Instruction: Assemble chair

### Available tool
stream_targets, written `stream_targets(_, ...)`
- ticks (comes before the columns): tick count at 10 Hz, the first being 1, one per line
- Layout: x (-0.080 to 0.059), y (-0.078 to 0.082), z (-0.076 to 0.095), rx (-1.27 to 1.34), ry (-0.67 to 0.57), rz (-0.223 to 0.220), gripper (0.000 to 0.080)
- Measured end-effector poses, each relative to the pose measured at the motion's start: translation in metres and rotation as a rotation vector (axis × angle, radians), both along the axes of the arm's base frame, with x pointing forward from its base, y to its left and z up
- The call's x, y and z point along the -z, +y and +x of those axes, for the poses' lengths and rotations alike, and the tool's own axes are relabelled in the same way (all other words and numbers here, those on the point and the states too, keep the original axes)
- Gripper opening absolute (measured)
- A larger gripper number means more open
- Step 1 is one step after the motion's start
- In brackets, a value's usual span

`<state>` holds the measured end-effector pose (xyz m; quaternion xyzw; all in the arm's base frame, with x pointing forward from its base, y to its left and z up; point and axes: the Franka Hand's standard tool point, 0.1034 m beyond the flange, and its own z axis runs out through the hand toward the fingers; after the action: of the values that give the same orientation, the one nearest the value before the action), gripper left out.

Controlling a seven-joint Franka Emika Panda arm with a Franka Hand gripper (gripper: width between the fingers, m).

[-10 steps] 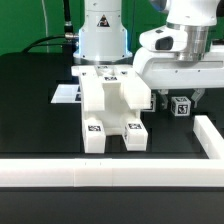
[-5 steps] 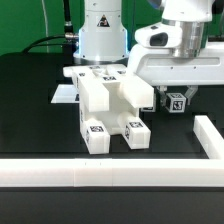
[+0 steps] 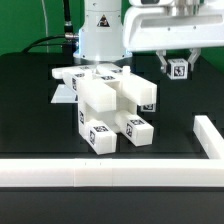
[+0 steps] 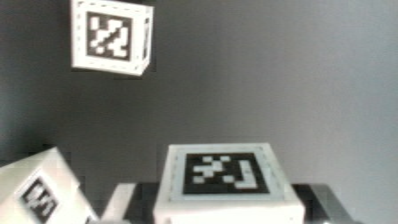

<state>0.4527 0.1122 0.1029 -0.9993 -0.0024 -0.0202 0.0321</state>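
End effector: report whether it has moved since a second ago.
Yes. The end effector has risen, lifting the small tagged piece well above the white border rail at the exterior view's right.

Your arm [image 3: 168, 32] hangs high at the exterior view's right, wrist pointing straight down. The gripper [image 3: 179, 64] is raised, its fingers [image 3: 166, 62] pinched on a small tagged piece [image 3: 180, 70], one each side.

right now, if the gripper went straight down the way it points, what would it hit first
Probably the bare black table. The gripper points down, shut on a small tagged chair part, so that part would touch first. The part-built chair seems to sit clear on the exterior view's left, though depth is unclear.
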Motion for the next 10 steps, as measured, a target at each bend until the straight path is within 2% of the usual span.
stream_targets(2, -0.027, -0.016, 0.009, 0.026, -0.017, 0.029, 0.0272)
stream_targets(3, -0.033, -0.031, 0.014, 0.042, -0.031, 0.035, 0.0272)
stream_targets(7, -0.03, -0.035, 0.015, 0.05, -0.029, 0.035, 0.0272)
stream_targets(9, -0.033, -0.063, 0.023, -0.045, -0.051, 0.025, 0.0272)
stream_targets(10, -0.037, -0.07, 0.03, -0.063, -0.061, 0.023, 0.0272)
